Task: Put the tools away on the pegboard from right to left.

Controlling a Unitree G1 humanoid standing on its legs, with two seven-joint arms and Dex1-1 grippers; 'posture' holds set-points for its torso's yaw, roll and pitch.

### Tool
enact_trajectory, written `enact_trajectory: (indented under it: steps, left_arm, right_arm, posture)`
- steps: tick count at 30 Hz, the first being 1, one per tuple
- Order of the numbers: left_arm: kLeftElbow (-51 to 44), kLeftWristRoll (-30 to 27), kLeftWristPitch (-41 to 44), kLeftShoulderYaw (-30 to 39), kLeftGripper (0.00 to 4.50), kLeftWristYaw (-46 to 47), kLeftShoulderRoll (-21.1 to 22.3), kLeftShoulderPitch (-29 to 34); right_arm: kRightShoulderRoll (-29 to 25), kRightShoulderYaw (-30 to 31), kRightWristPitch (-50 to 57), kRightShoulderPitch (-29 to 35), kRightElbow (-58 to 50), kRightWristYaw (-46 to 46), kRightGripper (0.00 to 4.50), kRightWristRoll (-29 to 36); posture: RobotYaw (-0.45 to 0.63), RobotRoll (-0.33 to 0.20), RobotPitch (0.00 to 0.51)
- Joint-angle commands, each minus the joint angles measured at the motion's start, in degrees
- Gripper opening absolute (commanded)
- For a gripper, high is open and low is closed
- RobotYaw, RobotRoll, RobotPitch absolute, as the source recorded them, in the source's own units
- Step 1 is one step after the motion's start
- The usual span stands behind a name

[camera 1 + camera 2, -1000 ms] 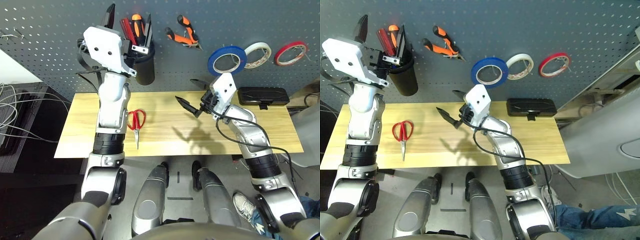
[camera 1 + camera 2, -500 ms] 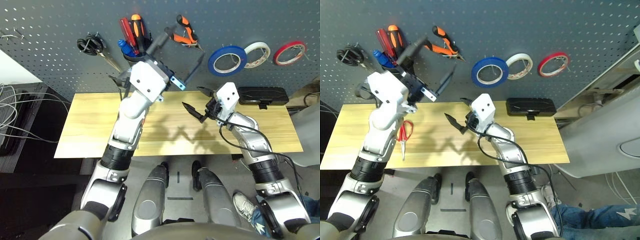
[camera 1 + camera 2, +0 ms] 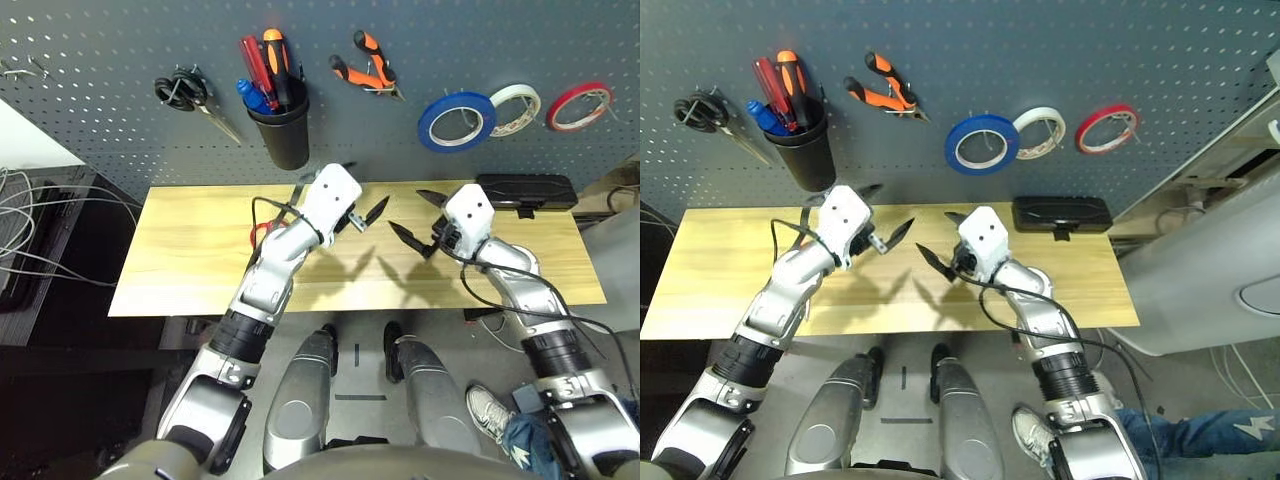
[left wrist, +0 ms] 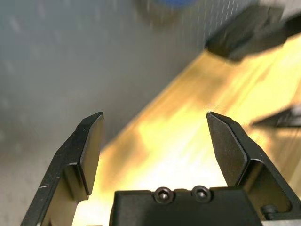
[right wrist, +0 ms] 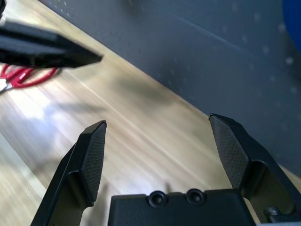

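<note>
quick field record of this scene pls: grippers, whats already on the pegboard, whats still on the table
left gripper: open, empty, above the table
right gripper: open, empty, above the table
pegboard: blue tape ring, pliers, black cup holding the blue-handled screwdriver
other items hung: white tape, red tape, black-handled scissors
table: red-handled scissors, partly behind the left arm; black case
task left: hang the red-handled scissors

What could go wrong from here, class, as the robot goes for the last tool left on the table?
1. The red-handled scissors lie flat on the table, partly hidden under the left arm in the head views, so a grasp may slip or miss.
2. The left gripper and right gripper, both open, hang close together over the table; they might collide.
</note>
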Motion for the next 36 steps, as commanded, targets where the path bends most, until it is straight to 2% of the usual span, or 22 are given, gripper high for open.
enact_trajectory:
  steps: [1, 10, 19, 23, 27, 36]
  left_arm:
    - [4.32, 1.92, 5.18, 1.34, 4.47, 2.68, 0.81, 2.18]
    - [12.73, 1.68, 11.56, 9.97, 4.47, 11.87, 2.23, 1.36]
    - [16.34, 0.19, 14.51, 17.17, 4.47, 17.25, 4.03, 2.95]
    - [18.44, -0.19, 15.04, 18.1, 4.47, 17.83, 4.11, 3.45]
    - [21.69, -0.99, 13.92, 19.03, 4.47, 19.2, 3.67, 3.11]
    - [37.25, -3.03, 7.35, 21.58, 4.47, 22.37, 3.18, -2.52]
  right_arm:
    - [1.14, 0.55, 2.06, 0.14, -1.45, 0.13, 4.5, 0.39]
    - [6.09, 3.9, 9.17, -2.78, -6.47, 2.4, 4.5, 1.63]
    - [9.87, 7.64, 8.59, -5.88, -1.95, 2.6, 4.5, -0.39]
    - [10.95, 8.14, 8.73, -6.67, -1.5, 2.65, 4.5, -0.59]
    - [11.5, 8.39, 9.12, -6.82, -2.08, 2.76, 4.5, -0.55]
    - [10.57, 8.7, 12.08, -4.92, -6.48, 3.54, 4.5, -0.34]
  posture:
    - [0.13, 0.0, 0.263]
    - [0.13, 0.0, 0.271]
    - [0.15, 0.0, 0.285]
    - [0.15, 0.0, 0.291]
    - [0.14, 0.0, 0.297]
    - [0.1, 0.0, 0.321]
